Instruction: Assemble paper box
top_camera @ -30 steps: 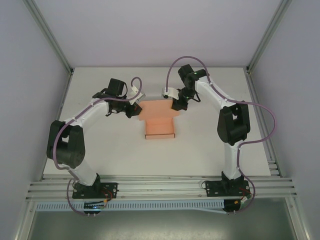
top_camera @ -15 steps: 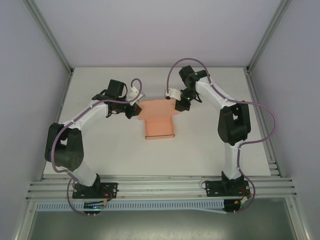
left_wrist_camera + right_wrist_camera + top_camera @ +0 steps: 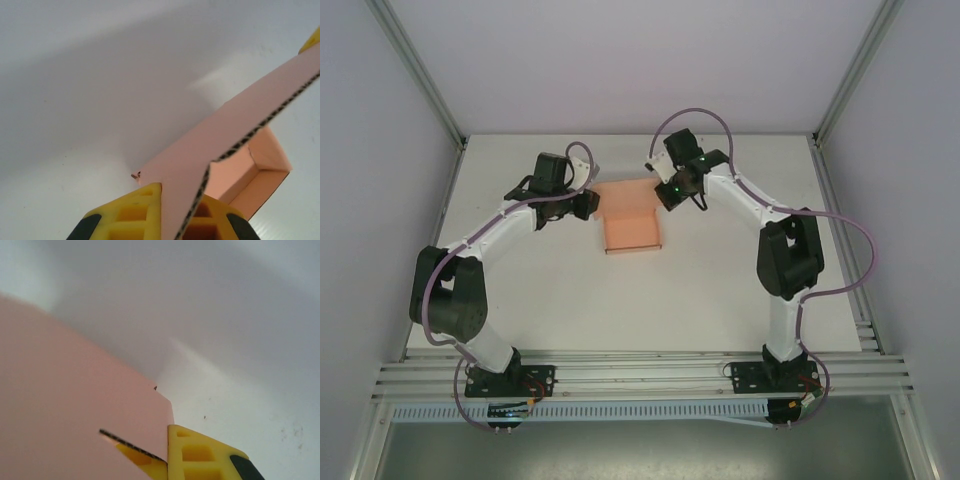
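Note:
The salmon-pink paper box is held partly folded above the middle of the white table, its open tray toward the arms and a flat flap at its far side. My left gripper is shut on the flap's left corner. In the left wrist view the yellow fingers clamp the cardboard flap, with the box's open tray beyond it. My right gripper is shut on the flap's right corner. In the right wrist view the pink sheet sits between the yellow fingers.
The white table is bounded by grey walls with metal rails at the left and right. An aluminium rail carries both arm bases at the near edge. Purple cables loop over each arm.
Both grippers have moved toward the far wall, taking the box with them. The right wrist has turned at the flap's corner, and its jaws have closed a little more.

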You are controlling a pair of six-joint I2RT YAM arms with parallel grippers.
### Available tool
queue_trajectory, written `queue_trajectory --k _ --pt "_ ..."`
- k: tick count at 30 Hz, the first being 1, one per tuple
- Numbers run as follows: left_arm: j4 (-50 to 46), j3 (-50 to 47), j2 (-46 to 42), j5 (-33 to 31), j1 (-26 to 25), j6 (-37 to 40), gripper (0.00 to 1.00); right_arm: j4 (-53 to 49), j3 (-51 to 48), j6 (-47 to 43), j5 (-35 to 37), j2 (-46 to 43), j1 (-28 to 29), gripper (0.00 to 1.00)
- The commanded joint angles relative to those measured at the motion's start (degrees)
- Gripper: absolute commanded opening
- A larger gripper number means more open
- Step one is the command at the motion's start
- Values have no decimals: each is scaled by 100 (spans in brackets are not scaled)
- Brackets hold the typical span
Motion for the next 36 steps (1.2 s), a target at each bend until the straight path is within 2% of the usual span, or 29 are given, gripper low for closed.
queue_trajectory --k 1,3,8,11,14,17,20,23,26,28,30,33,36 --pt "505 169 246 -383 -266 -1168 0 1468 -149 2574 572 -209 306 0" --pt "572 313 382 -472 -312 -1561 0 1942 -285 3094 526 -109 443 0" --pt "1206 372 831 -482 -386 -2390 0 2171 -162 3621 779 249 713 0" --pt "1363 523 1111 -383 -385 -2633 0 2464 -306 3822 222 196 708 0" --pt "1135 680 1210 -388 -386 -2492 0 2268 -440 3393 -392 14 654 0" --pt "1254 451 1005 -321 -385 -1910 0 1836 -559 2646 -639 -162 420 2" --pt "1090 138 681 -133 -389 -864 0 1248 -795 1565 -1015 -316 111 10" --pt "762 -112 445 10 -385 -342 0 691 -1013 269 -1131 -475 -253 19" --pt "647 -295 144 477 -388 -200 0 402 -1103 -911 -1334 -665 -454 34" --pt "577 -388 39 799 -386 -75 0 292 -1113 -1501 -1499 -792 -565 49" --pt "540 -476 -67 873 -389 41 0 27 -1012 -2135 -1703 -860 -695 54" --pt "323 -469 -125 891 -387 353 0 -625 -737 -3088 -1966 -789 -850 57" --pt "129 -350 -86 830 -387 544 0 -1512 -359 -3855 -2201 -617 -955 56"
